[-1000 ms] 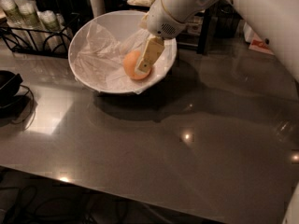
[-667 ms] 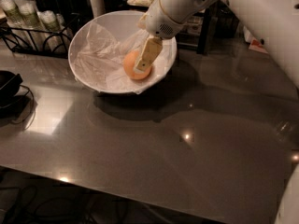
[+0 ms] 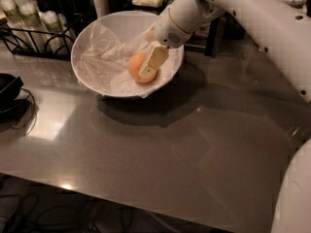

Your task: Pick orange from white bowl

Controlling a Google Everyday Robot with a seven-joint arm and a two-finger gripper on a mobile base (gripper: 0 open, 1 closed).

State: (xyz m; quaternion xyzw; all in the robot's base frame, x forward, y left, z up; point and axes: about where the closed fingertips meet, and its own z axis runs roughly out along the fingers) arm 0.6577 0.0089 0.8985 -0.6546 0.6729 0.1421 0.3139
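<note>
Orange [image 3: 135, 65], round with smooth matte peel, lies low in the right half of the white bowl [image 3: 119, 23], on crinkled white paper [image 3: 99, 57]; the bowl is wide, smooth and tilted toward the camera. The gripper [image 3: 148, 68] reaches down into the bowl from a glossy white arm [image 3: 243, 11], and a cream pad lies across the front of the orange; whether the jaws clamp it or only bracket it, I cannot tell. The bench [image 3: 146, 154] is dark grey and polished, catching lamp glints and the bowl's shadow; at the back left stands a black wire rack [image 3: 36, 35] of pale bottles [image 3: 12, 8]; a black object [image 3: 7, 89] sits at the left edge.
</note>
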